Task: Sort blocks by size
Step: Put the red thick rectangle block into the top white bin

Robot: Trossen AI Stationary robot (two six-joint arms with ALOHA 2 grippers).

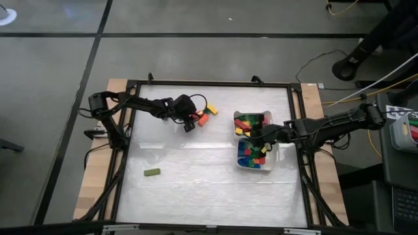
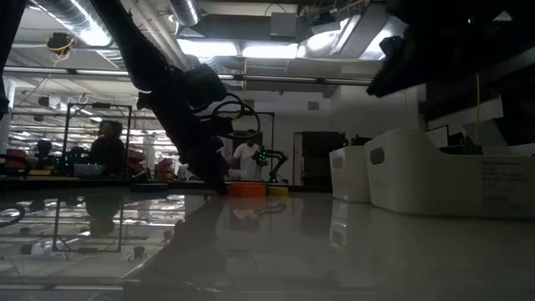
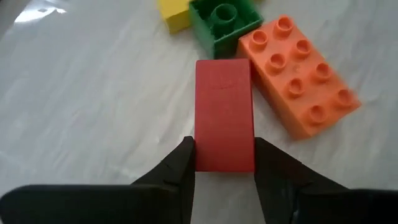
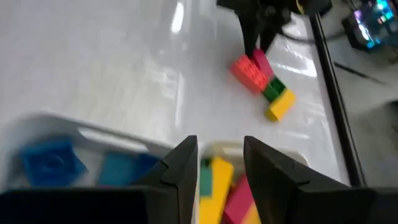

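Note:
A long red block [image 3: 224, 106] lies flat on the table, smooth side up, with my left gripper [image 3: 224, 149] shut on its near end. Right beside it lie an orange studded brick [image 3: 298, 74], a green cube [image 3: 224, 25] and a yellow block [image 3: 174, 15]. From above, this cluster [image 1: 206, 115] sits far of the table's middle, with my left gripper [image 1: 191, 123] at its left. My right gripper [image 1: 257, 140] hangs open over two white trays, nothing between its fingers [image 4: 180, 165]. Many coloured blocks fill the far tray [image 1: 236, 118] and the near tray [image 1: 277, 158]. My left gripper pinches the red block's two long sides [image 3: 205, 158] between its two fingers [image 3: 183, 163], at the end nearest the gripper. It comes slanting down from the table's left, and the block's length runs on ahead of the fingers. The block rests flat on the table.
A lone green block [image 1: 152, 172] lies on the table near the left front. The black frame [image 1: 294, 91] rims the white tabletop, with bare surface between the cluster and the front edge. People and benches show in the room beyond.

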